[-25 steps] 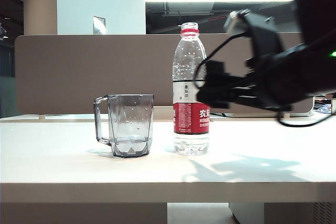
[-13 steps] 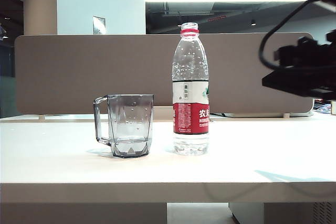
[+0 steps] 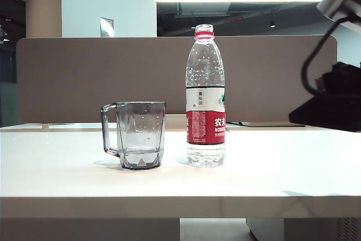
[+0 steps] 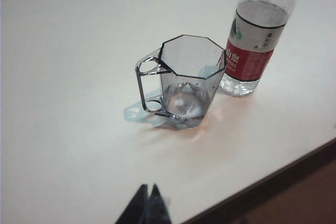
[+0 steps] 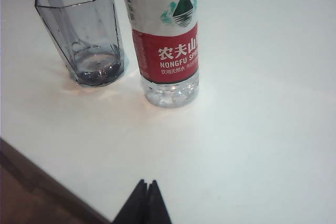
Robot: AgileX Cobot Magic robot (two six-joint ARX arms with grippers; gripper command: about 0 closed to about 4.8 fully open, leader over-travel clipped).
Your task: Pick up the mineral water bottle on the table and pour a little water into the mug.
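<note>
Both grippers clear, pour looks finished

I see the bottle (image 3: 205, 97) upright on the table (image 3: 271, 176) beside the mug (image 3: 139, 135), a little water inside. Left gripper (image 4: 147, 205) and right gripper (image 5: 144, 203) closed, empty, off the bottle; I'd just park.

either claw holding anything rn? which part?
Nothing. Left claw and right claw are both shut and empty; mineral water bottle stands free on the table.

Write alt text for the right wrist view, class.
The mineral water bottle stands upright on the white table, uncapped end out of frame, with the grey mug close beside it, apart. The right gripper is shut, empty, short of both.
</note>
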